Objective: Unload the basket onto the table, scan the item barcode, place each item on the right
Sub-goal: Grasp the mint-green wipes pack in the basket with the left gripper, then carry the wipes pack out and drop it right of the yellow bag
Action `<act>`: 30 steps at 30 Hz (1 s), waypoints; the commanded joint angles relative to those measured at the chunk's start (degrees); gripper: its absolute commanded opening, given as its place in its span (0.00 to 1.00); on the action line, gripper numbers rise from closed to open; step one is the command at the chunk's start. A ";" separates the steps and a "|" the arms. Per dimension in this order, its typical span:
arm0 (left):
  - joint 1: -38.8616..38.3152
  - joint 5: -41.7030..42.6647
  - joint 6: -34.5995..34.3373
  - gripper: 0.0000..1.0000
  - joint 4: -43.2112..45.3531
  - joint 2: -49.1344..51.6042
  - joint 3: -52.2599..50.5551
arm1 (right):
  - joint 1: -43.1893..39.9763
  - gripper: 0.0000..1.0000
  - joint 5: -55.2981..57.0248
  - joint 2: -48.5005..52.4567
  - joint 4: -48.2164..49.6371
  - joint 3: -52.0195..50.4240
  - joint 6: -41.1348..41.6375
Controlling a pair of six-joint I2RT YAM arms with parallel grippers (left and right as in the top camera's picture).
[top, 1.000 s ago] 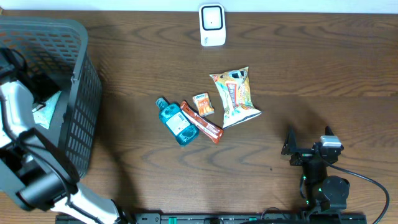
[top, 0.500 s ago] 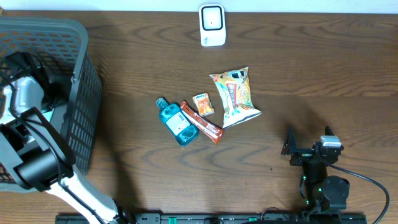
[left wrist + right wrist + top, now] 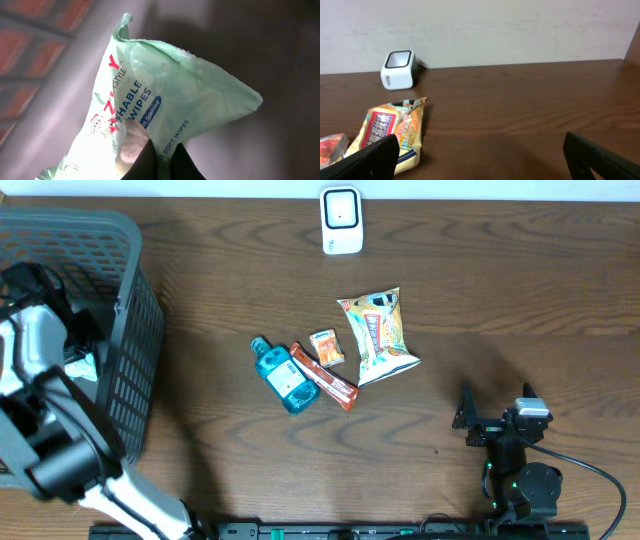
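Overhead view: a dark wooden bench [image 3: 520, 290] carries a grey plastic mesh basket [image 3: 130, 300] at its left edge. My left tool [image 3: 78, 332] reaches down inside the basket, at a pale green soft plastic pack of wipes [image 3: 88, 368]. A small white box-shaped scanner [image 3: 341, 220] stands at the far edge, well apart from the basket. Mid-bench lie a blue bottle [image 3: 283, 377], an orange bar [image 3: 325, 377], a small orange packet [image 3: 326, 347] and a bright crinkly snack bag [image 3: 378, 335]. My right tool [image 3: 497, 402] rests near the front right.

Left wrist view: my left tool [image 3: 160, 150] is closed tight, pinching a fold of the pack of wipes [image 3: 170, 100] near one edge. The film bunches where the fingers meet. Printed lettering shows, but no barcode is visible here.

Right wrist view: my right tool [image 3: 487, 160] gapes fully open and holds nothing. It faces the scanner [image 3: 398, 69] and the snack bag [image 3: 390, 130].

The pack looks light, floppy and slick. I judge that a pinch on loose film may slip or let the pack droop. A hold on a sealed end seam would likely keep its barcode face flatter for the scanner.
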 commanded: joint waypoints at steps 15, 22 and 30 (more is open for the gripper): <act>-21.44 31.39 -19.71 0.08 -2.99 -46.62 0.74 | -0.52 0.99 0.50 -0.26 -0.15 -0.04 -0.66; -57.20 11.19 -19.41 0.07 -2.54 -40.19 -1.62 | -0.52 0.99 0.48 -0.26 -0.17 -0.04 -0.66; -76.37 10.75 -17.75 0.07 12.72 -18.16 -1.79 | -0.52 0.99 0.48 -0.26 -0.17 -0.04 -0.66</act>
